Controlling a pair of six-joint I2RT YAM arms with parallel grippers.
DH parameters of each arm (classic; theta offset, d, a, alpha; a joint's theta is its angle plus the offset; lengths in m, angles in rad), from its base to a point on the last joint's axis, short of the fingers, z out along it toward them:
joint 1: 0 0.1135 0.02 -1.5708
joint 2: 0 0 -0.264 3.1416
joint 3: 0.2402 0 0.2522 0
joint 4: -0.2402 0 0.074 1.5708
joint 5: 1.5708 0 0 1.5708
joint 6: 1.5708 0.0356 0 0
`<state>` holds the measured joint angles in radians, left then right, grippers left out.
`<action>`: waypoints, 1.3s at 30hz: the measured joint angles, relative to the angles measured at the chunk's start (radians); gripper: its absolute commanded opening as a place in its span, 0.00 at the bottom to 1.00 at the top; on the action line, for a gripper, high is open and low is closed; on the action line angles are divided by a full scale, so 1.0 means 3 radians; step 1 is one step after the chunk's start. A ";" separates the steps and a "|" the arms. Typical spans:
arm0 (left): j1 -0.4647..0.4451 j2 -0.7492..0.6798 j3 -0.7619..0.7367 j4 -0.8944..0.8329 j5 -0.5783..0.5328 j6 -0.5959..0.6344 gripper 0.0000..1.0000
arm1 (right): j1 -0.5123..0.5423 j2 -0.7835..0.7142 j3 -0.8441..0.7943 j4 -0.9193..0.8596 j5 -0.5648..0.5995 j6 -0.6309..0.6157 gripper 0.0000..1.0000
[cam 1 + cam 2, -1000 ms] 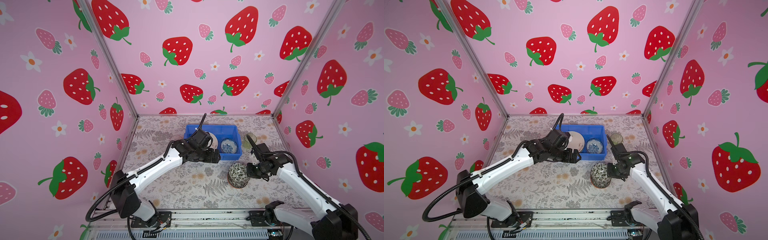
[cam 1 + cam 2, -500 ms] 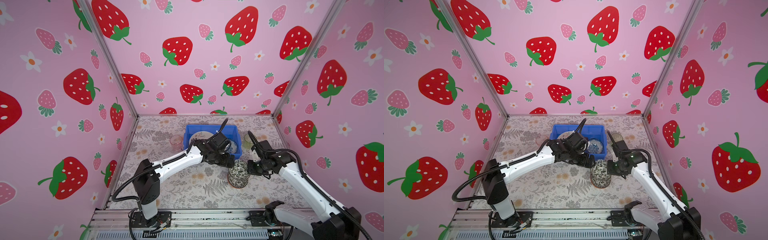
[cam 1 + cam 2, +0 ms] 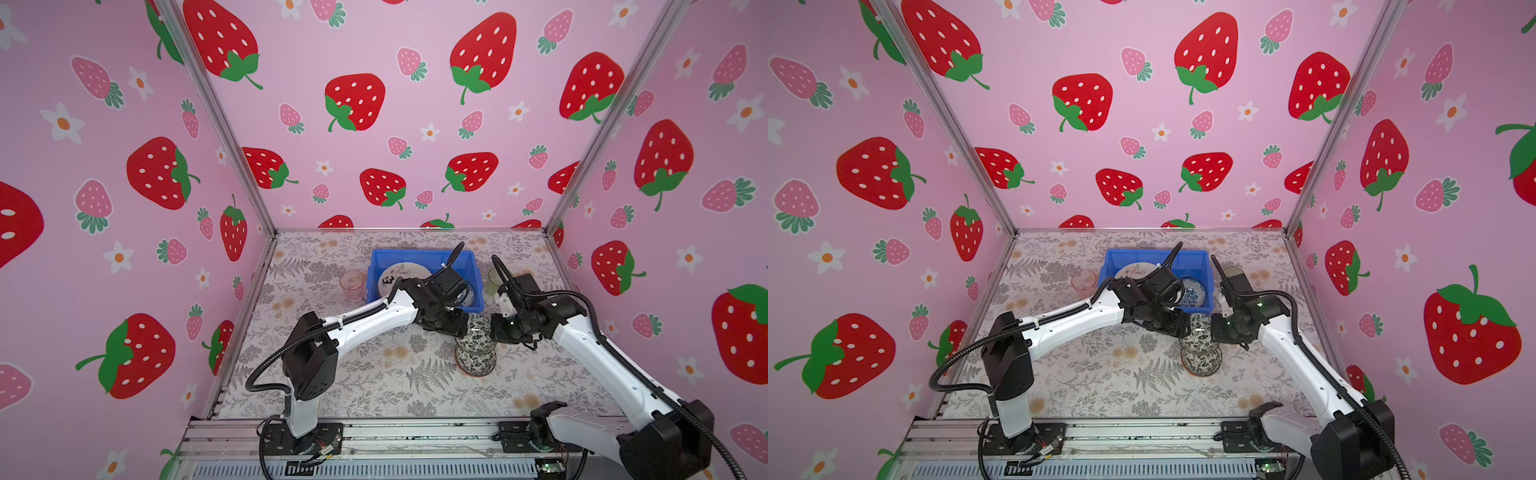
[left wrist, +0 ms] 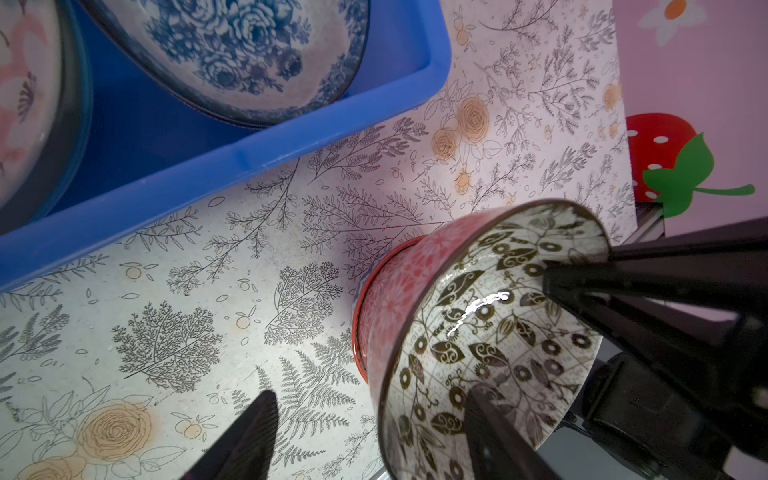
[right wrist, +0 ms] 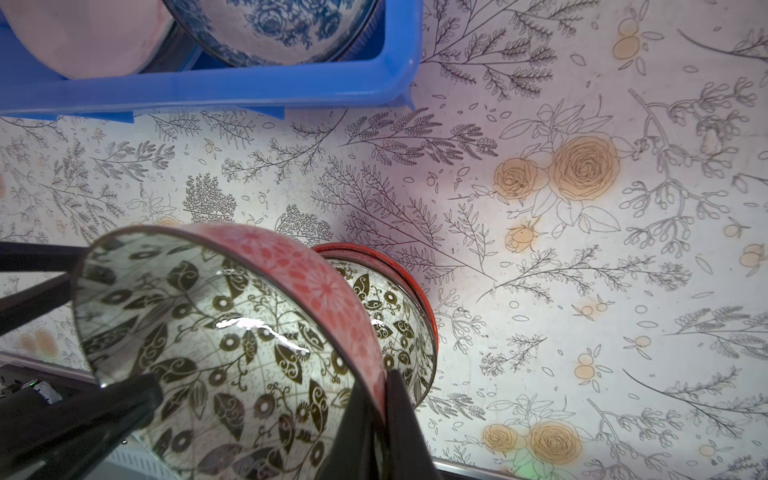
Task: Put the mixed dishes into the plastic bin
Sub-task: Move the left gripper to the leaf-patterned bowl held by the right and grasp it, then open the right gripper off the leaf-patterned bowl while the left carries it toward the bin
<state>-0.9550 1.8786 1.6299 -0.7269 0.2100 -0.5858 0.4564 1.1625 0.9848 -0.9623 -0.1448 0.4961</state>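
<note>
Grey ferns and peach roses pattern the table mat (image 3: 374,386), nearest the viewer. Two white robot arms reach in from the front rail and meet right of centre, just in front of the bin. Between them is a raised bowl (image 3: 478,328), black-and-white leaf print inside and red-orange flower print outside, held tilted above the mat. The right gripper (image 5: 380,415) is clamped on its rim, one finger inside and one outside. The left gripper (image 4: 372,395) has its jaws apart and grips nothing: one finger is over the bowl's inside, the other out over the mat, clear of the bowl's wall. Directly below, a lower bowl (image 3: 476,361) of the same pattern sits upright on the mat; whether the two bowls touch cannot be told. Just behind them is the blue plastic bin (image 3: 415,254), holding a cream plate (image 3: 395,277) with a black mark on the left and a blue flowered bowl (image 3: 1192,291) on the right. A pink tumbler (image 3: 352,284) stands on the mat just left of the bin. A green tumbler (image 3: 494,279) stands just right of it, partly hidden by the right arm. Pink strawberry-print walls (image 3: 415,145) close the scene behind
</note>
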 measured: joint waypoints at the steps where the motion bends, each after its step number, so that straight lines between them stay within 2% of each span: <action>1: 0.0001 0.0004 0.0000 -0.0004 0.0001 0.0003 0.62 | 0.0000 0.0005 0.0000 0.0005 -0.0006 0.0000 0.05; 13: -0.0004 0.0052 0.0047 -0.0051 -0.0074 0.0047 0.38 | 0.0056 0.0010 0.0000 0.0094 -0.0065 0.0006 0.05; 24: -0.0011 0.0052 0.0125 -0.0140 -0.0315 0.0078 0.22 | 0.0100 0.0011 0.0000 0.0141 -0.0085 0.0017 0.05; 34: -0.0018 0.0053 0.0126 -0.0144 -0.0323 0.0106 0.15 | 0.0148 0.0034 0.0000 0.0167 -0.0098 0.0038 0.05; 39: -0.0018 0.0072 0.0127 -0.0148 -0.0348 0.0095 0.08 | 0.0153 0.0046 0.0000 0.0183 -0.0107 0.0062 0.06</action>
<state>-0.9604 1.9003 1.6680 -0.7712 0.1055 -0.5571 0.5022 1.1763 0.9848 -0.9073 -0.1768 0.5148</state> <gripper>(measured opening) 0.104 0.086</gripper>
